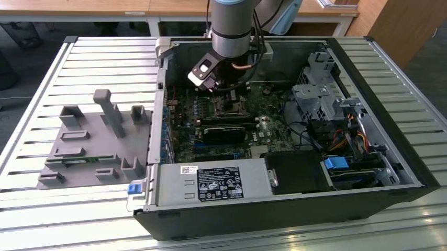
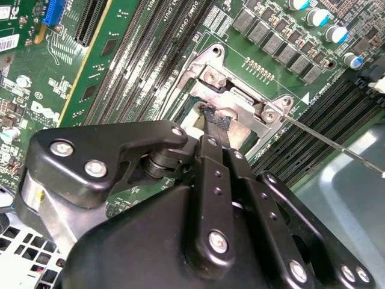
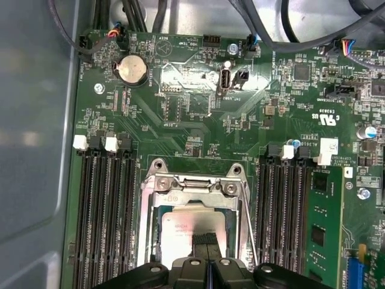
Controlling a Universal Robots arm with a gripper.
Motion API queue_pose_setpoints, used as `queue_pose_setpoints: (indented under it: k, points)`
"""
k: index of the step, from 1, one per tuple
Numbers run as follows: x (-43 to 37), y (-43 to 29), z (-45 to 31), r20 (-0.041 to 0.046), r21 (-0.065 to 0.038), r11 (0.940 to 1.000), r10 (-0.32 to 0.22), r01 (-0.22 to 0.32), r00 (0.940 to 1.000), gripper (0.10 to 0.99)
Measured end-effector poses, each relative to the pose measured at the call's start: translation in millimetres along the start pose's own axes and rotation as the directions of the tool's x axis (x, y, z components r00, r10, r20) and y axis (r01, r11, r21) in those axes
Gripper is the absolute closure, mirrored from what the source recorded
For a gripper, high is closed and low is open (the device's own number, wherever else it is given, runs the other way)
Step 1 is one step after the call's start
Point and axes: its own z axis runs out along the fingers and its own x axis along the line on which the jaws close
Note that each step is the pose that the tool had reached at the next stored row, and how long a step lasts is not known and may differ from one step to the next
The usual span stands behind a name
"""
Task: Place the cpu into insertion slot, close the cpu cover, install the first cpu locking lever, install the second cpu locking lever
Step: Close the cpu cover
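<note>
The insertion slot (image 3: 157,224) lies on the green board between the memory slots. The cpu (image 3: 179,230) sits in it, its silvery face showing through the cut-out of the cpu cover (image 3: 194,184), which looks lowered over it. My gripper (image 3: 206,239) is shut, with its black fingertips (image 2: 219,121) pressed together and down on the cpu's middle, holding nothing I can see. A thin wire locking lever (image 2: 337,146) sticks out from the socket's corner screw over the memory slots. In the exterior view the gripper (image 1: 225,99) hangs over the socket (image 1: 229,110) inside the open case.
Long black memory slots (image 3: 108,208) flank the socket on both sides. A black graphics card (image 1: 227,134), the power supply (image 1: 213,184) and a drive cage (image 1: 321,99) crowd the case. A grey fixture plate (image 1: 91,142) lies on the slatted table on the exterior view's left.
</note>
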Motion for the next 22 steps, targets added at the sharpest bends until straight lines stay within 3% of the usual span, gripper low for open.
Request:
queue_pose_setpoints:
  k: [4,8,13,22]
  points:
    - [0.0,0.3,-6.5,-0.0001,0.0,1.0,0.0,0.0,1.0,0.98]
    - [-0.1,2.5,-6.9,0.0002,0.005,1.0,0.0,0.0,1.0,0.98]
    - [-0.3,10.6,-6.6,0.0009,0.011,0.9999,0.0,0.0,1.0,0.98]
    - [-0.3,12.5,-10.1,0.0008,0.015,0.9999,0.0,0.0,1.0,0.98]
